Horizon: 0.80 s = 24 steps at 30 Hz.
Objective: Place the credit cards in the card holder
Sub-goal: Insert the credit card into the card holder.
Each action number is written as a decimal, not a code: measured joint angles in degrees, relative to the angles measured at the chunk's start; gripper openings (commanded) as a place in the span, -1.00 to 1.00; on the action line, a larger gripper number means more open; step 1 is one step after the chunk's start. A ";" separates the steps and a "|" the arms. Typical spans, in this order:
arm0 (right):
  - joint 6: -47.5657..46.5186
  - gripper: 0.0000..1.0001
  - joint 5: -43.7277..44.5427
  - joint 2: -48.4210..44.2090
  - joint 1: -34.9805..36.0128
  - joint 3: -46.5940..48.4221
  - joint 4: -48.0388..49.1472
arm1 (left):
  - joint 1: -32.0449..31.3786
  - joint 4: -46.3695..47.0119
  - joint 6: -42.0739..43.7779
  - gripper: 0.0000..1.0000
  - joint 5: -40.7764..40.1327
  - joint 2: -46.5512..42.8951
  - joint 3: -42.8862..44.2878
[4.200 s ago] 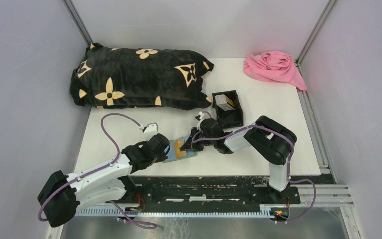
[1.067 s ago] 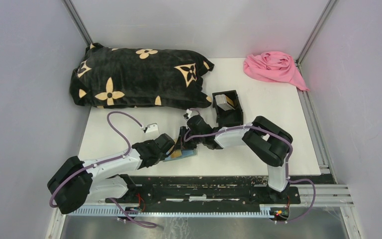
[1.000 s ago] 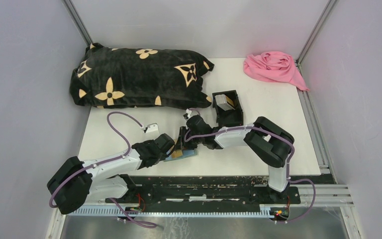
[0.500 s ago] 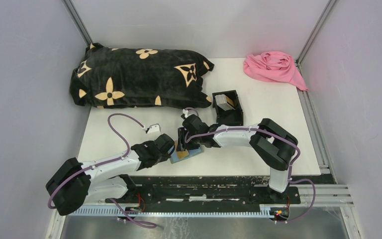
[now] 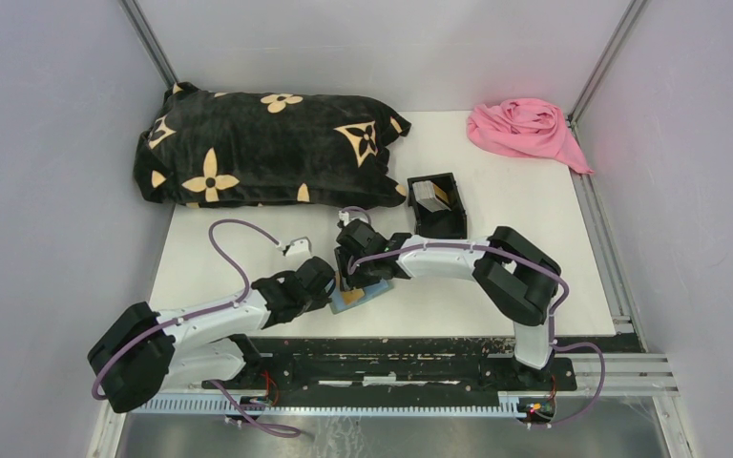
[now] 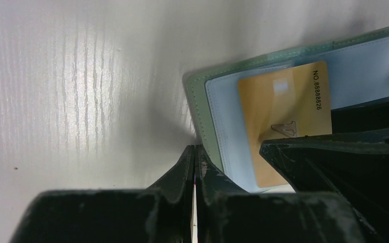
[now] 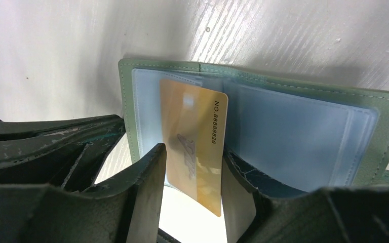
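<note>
White surface (image 5: 492, 322); left tool (image 6: 193, 162) shut at 9 o'clock of card holder (image 7: 294, 121), right tool (image 7: 193, 154) open astride yellow credit card (image 7: 192, 121).

The right claw (image 7: 193, 158) has opened, now straddling the tan card (image 7: 192, 126) on the card holder (image 7: 304, 131).

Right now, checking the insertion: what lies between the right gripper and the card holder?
A gold credit card, in the right wrist view: far end on the card holder, near end between the jaws of the right gripper.
</note>
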 measured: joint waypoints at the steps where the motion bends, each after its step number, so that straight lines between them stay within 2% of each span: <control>1: -0.13 -0.04 0.24 0.17 0.11 0.33 -0.31 | -0.13 0.28 0.00 -0.92 0.17 0.04 -0.04; 14: -0.85 -0.02 1.95 1.73 1.09 3.13 -3.43 | -1.20 1.57 0.02 -0.92 -1.18 1.62 -0.02; 24: -1.14 -0.13 3.96 2.84 2.12 5.20 -5.88 | -2.84 1.64 0.11 -0.93 -3.74 3.30 0.70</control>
